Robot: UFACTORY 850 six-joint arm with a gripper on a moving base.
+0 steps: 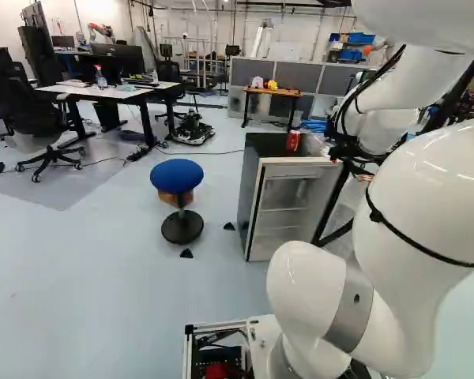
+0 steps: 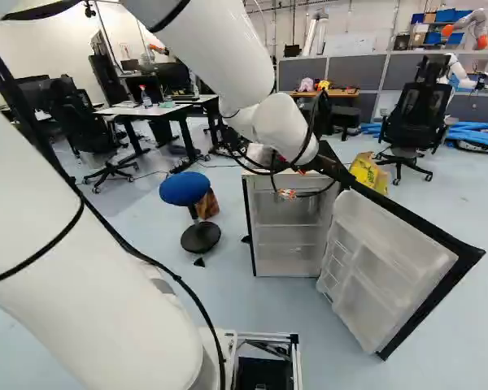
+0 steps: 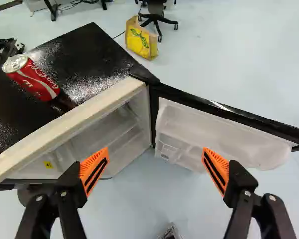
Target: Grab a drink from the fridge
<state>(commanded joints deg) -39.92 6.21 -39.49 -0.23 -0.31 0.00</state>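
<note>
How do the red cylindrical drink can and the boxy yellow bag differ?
The red can stands on the black top of the white-framed fridge; the yellow bag sits on the pale floor. The can has a silver lid; the bag, green markings. The can is smaller than the bag. Both are outside the fridge.

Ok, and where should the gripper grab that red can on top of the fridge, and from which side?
Probably around the middle of the can, one finger on each side of its round wall. I'd bring the open gripper in level from the front of the fridge, since the can stands upright near that edge.
</note>
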